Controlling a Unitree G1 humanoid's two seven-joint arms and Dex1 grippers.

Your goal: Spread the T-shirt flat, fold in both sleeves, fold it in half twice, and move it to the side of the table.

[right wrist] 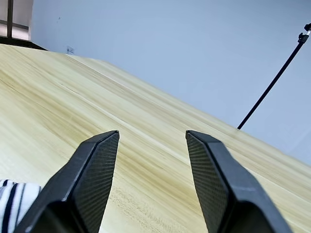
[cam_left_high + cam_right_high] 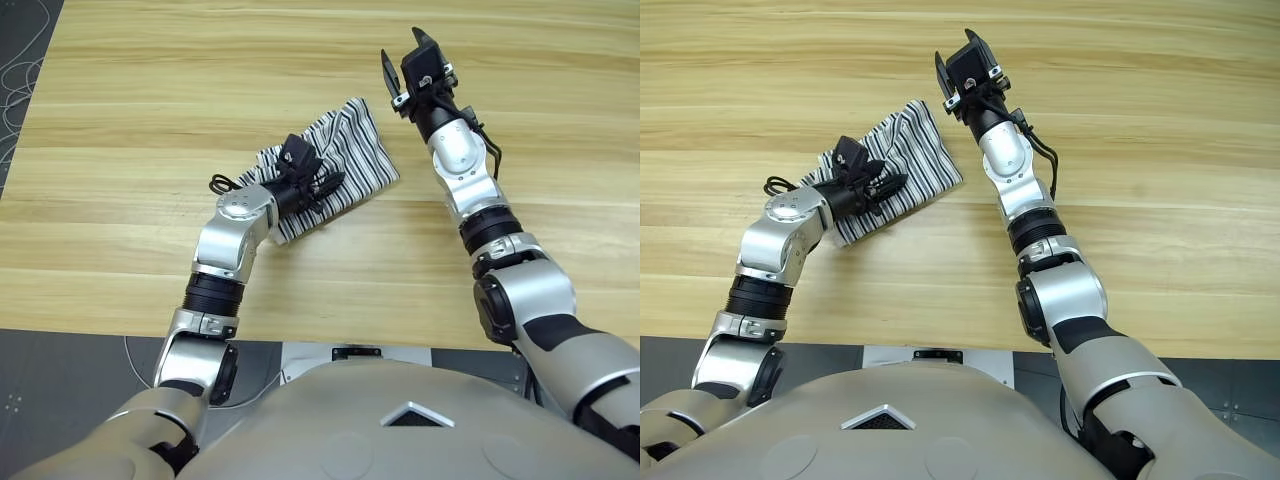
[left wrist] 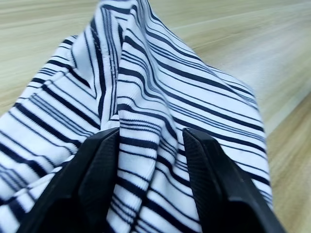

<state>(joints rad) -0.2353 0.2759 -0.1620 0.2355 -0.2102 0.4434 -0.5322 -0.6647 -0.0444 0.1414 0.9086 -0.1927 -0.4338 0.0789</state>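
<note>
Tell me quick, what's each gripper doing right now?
Left gripper: open, fingers straddling a raised fold of the T-shirt, not clamped.
Right gripper: open, holding nothing.

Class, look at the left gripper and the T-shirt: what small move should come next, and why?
Probably close the left gripper on the T-shirt: it stands open astride a raised ridge of the folded cloth, which lies mid-table, not yet at the side. The right gripper hangs open, clear of it.
</note>
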